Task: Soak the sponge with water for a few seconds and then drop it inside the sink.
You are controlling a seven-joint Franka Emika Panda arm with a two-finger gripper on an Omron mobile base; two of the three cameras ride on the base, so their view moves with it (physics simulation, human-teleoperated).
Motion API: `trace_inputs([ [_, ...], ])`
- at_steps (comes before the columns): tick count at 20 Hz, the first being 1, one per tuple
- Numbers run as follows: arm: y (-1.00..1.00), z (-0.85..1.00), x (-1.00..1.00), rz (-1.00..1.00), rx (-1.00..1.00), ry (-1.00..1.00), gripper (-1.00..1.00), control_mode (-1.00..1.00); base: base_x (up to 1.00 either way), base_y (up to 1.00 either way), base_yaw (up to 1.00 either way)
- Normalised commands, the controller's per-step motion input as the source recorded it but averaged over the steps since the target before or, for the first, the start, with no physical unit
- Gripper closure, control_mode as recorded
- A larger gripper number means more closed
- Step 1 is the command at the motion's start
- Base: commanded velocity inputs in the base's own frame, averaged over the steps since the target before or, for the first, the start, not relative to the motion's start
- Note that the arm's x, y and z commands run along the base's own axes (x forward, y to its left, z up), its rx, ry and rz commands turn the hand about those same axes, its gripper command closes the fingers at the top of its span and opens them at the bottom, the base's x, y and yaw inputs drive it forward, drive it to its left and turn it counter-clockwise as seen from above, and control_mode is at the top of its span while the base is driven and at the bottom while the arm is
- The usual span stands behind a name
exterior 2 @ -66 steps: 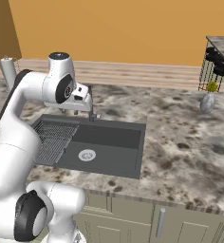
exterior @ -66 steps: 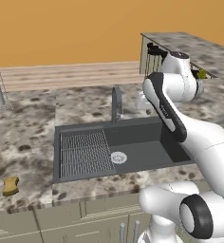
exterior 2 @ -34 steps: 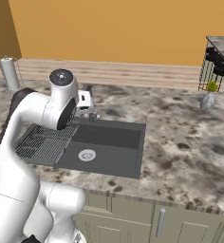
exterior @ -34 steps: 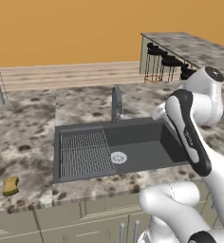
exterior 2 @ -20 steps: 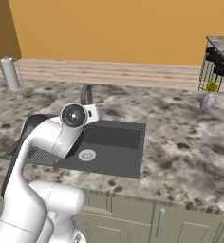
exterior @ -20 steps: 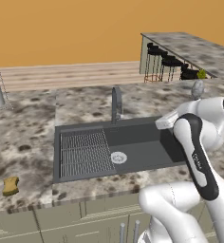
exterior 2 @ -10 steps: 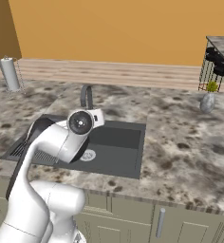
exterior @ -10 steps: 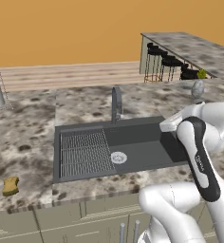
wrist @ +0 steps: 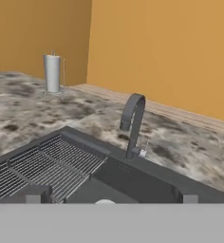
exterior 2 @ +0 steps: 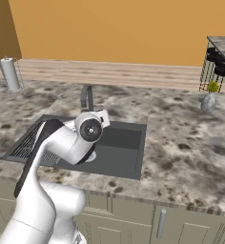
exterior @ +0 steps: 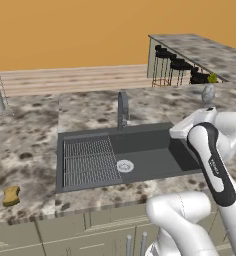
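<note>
Nothing done: sponge (exterior: 11, 195) is lying on worktop (exterior: 25, 150); gripper (wrist: 109, 198) is hanging wide, empty, over dry sink (exterior: 140, 145).

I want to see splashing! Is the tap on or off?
Off. No water comes from the faucet, and the sink looks dry.

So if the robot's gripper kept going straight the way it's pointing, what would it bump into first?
Probably the faucet, which stands almost straight ahead of the gripper over the sink. Depth is hard to judge, so it might dip into the basin first.
</note>
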Motion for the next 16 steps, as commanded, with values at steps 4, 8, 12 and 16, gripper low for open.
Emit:
trace_inputs([
  [4,0.0,-0.27,0.13,0.0,0.03,-0.2,-1.0,-1.0,0.0,0.0,0.0],
  [8,0.0,-0.06,0.03,0.0,0.0,-0.11,-1.0,-1.0,0.0,0.0,0.0],
  [12,0.0,0.0,0.01,0.0,0.0,-0.01,-1.0,-1.0,0.0,0.0,0.0],
  [16,0.0,0.0,0.15,0.0,0.0,0.0,-1.0,-1.0,0.0,0.0,0.0],
])
